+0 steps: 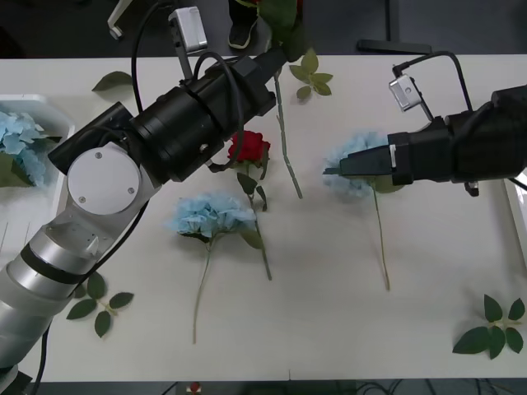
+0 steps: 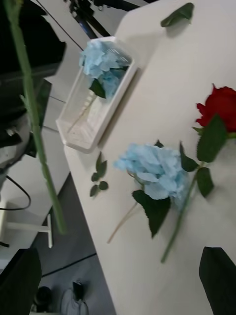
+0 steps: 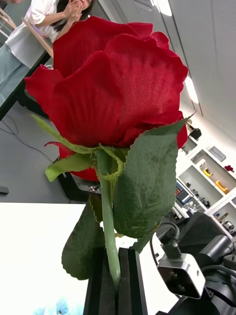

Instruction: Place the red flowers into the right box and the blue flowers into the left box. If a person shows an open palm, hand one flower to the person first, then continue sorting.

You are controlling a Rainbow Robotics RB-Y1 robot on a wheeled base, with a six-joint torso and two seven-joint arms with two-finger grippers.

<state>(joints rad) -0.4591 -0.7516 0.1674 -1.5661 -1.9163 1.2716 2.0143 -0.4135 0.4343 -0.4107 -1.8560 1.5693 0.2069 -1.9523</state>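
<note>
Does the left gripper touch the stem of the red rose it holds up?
Touching. Left wrist view: the left gripper is shut on the red rose stem.

Flower (image 1: 18, 136) in left box (image 1: 49, 111); others mid-table

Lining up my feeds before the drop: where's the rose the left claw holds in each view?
Front: held rose, stem hanging from the left claw at top centre.
Right wrist: its green stem, near the camera, beside the left box.
Left wrist: bloom close up, stem clamped in the claw.
Landmark: left box, front view's left edge and right wrist.
</note>
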